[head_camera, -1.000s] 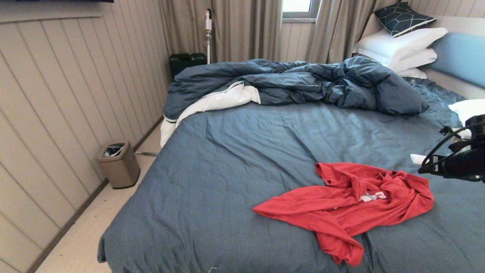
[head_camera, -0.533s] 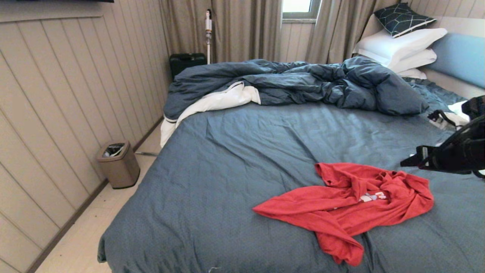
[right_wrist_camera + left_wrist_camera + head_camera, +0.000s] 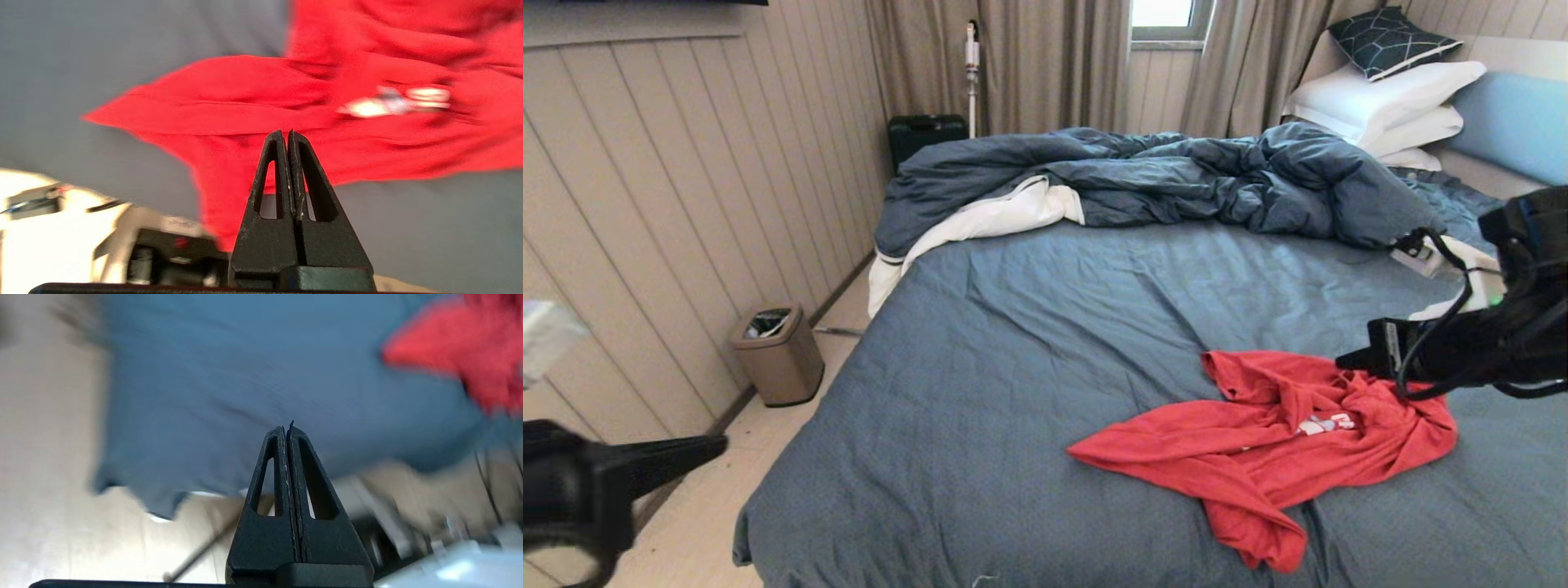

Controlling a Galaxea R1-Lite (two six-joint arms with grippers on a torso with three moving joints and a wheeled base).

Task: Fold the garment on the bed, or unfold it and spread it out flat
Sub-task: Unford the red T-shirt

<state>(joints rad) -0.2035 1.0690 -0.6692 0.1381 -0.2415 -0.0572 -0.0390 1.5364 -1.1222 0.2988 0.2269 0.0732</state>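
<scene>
The garment (image 3: 1274, 441), a red T-shirt, lies crumpled on the blue-grey sheet of the bed (image 3: 1054, 343), near the front right, with a bit of white print showing. My right gripper (image 3: 1343, 358) hangs above the garment's far right edge, shut with nothing between its fingers. In the right wrist view the shut right gripper (image 3: 286, 134) points over the garment (image 3: 327, 102). My left gripper (image 3: 715, 445) is low at the left, beside the bed over the floor. Its wrist view shows the left gripper (image 3: 287, 428) shut and empty, the garment (image 3: 457, 363) far off across the sheet (image 3: 245, 375).
A rumpled dark blue duvet (image 3: 1176, 175) lies across the far side of the bed, with white pillows (image 3: 1388, 102) at the back right. A small bin (image 3: 778, 353) stands on the floor by the panelled wall at the left. A black case (image 3: 925, 135) sits by the curtains.
My right arm has swung left toward the garment and its fingers have shut. My left arm has come into view at the lower left. The garment has not moved.
</scene>
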